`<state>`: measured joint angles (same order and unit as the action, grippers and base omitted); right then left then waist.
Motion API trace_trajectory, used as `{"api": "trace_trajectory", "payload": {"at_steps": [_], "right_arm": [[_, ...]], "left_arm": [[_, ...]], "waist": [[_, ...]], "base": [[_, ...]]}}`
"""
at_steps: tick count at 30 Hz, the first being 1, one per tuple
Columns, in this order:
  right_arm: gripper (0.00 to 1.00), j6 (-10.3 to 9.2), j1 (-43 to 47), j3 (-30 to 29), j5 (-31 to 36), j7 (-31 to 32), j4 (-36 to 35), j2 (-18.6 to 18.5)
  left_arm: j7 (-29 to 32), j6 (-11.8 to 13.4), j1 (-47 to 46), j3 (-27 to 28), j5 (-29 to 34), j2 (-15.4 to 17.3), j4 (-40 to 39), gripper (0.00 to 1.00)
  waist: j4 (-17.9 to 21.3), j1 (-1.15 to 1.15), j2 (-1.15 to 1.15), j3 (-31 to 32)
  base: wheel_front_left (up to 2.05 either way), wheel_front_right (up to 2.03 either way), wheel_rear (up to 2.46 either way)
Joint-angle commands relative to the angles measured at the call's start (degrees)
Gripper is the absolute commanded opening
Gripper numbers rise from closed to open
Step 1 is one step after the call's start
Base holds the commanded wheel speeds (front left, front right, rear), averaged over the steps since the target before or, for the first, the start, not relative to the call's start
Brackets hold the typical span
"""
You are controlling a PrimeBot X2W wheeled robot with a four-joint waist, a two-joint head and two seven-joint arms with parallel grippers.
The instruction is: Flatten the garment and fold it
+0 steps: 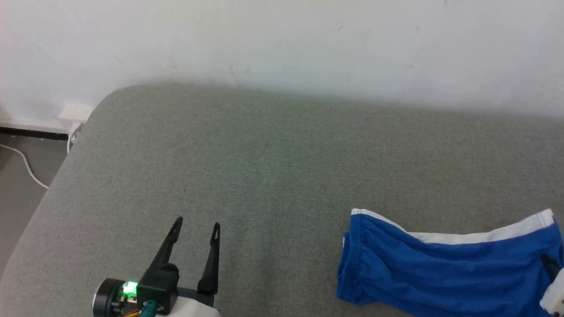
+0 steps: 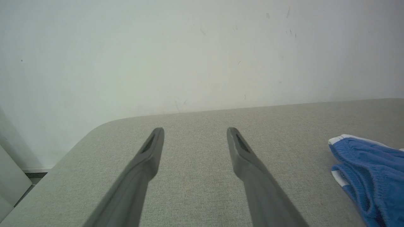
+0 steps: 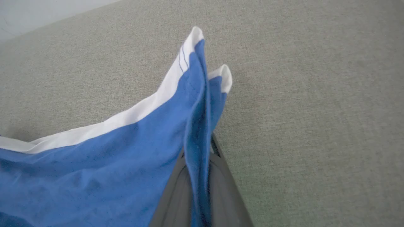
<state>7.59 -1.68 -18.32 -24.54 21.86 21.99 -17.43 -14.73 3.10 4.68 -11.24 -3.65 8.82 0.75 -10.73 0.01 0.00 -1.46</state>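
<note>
The blue garment (image 1: 440, 273) lies at the near right of the grey woven surface (image 1: 264, 167), gathered waistband towards the middle, white stripe along its far edge; the right gripper (image 3: 202, 157) is pinched tight on a fold of blue cloth by the white-trimmed hem, fabric standing up between its dark fingers; the left gripper (image 1: 196, 229) hovers at the near left, jaws wide and empty, well apart from the garment; the surface's far-left corner is rounded; a scuffed white wall (image 1: 282, 39) runs behind; beyond that corner, floor, a white cable (image 1: 26, 167), a dark skirting strip (image 1: 31, 132).
</note>
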Motion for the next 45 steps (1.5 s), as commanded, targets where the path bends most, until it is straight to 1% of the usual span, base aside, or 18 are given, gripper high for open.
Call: {"api": "trace_trajectory", "payload": {"at_steps": [1,5,9,13,17,21,24,28,36,42,44,45], "right_arm": [[0.00,-0.10,0.83,0.54,-1.11,0.89,-2.19,0.60],[0.00,-0.10,2.34,2.99,-3.05,3.47,-8.73,1.21],[0.00,-0.10,3.66,6.33,-5.42,7.34,-16.14,3.31],[0.00,-0.10,4.48,10.17,-6.32,10.65,-22.30,5.45],[0.00,-0.10,4.16,14.07,-7.48,12.87,-25.71,8.41],[0.00,-0.10,2.98,17.94,-8.68,13.99,-26.47,10.92],[0.00,-0.10,1.89,20.00,-9.43,13.79,-25.43,12.38],[0.00,-0.10,0.26,22.23,-8.34,12.26,-21.92,13.40],[0.00,-0.10,-2.80,24.63,-5.38,7.75,-11.73,14.32],[0.01,-0.10,-5.52,25.88,-3.72,3.90,-3.32,14.49],[0.09,-0.10,-6.44,27.07,-3.93,3.01,-1.23,14.51],[0.19,-0.10,-6.80,27.71,-4.19,2.74,-0.23,14.52]], "left_arm": [[-0.27,-0.77,0.70,0.26,0.37,-0.26,0.40,1.00],[-0.27,-1.45,0.92,0.76,0.65,-0.40,0.78,1.00],[-0.27,-1.95,1.00,1.13,0.98,-0.57,0.86,1.00],[-0.27,-2.43,0.89,1.16,1.30,-0.83,0.96,1.00],[-0.27,-2.99,0.76,1.26,1.36,-1.06,1.28,1.00],[-0.27,-3.51,0.46,1.46,1.34,-1.37,1.27,1.00],[-0.27,-3.73,0.30,1.57,1.47,-1.59,1.23,1.00],[-0.27,-4.01,0.28,1.75,1.62,-1.75,1.29,1.00],[-0.27,-4.31,-0.22,1.85,1.86,-2.29,1.25,1.00],[-0.27,-4.51,-1.01,1.52,2.02,-2.86,1.54,1.00],[-0.27,-4.55,-1.22,1.43,2.07,-3.01,1.68,1.00],[-0.27,-4.58,-1.31,1.39,2.08,-3.08,1.78,1.00]], "waist": [[0.30,-0.01,0.00,0.18],[0.70,-0.01,0.00,0.55],[0.75,-0.01,0.00,0.95],[0.31,-0.01,0.00,1.28],[-0.67,-0.01,0.00,1.42],[-2.25,-0.01,0.00,1.22],[-3.68,-0.01,0.00,1.02],[-5.44,-0.01,0.00,0.60],[-7.69,-0.01,0.00,-0.84],[-8.29,-0.01,0.00,-2.03],[-8.26,-0.01,0.00,-2.32],[-8.20,-0.01,0.00,-2.40]], "base": [[0.00,0.00,0.00],[0.00,0.00,0.00],[0.00,0.00,0.00],[0.00,0.00,0.00],[0.00,0.00,0.00],[0.00,0.00,0.00],[0.00,0.00,0.00],[0.00,0.00,0.00],[0.00,0.00,0.00],[0.00,0.00,0.00],[0.00,0.00,0.00],[0.00,0.00,0.00]]}}
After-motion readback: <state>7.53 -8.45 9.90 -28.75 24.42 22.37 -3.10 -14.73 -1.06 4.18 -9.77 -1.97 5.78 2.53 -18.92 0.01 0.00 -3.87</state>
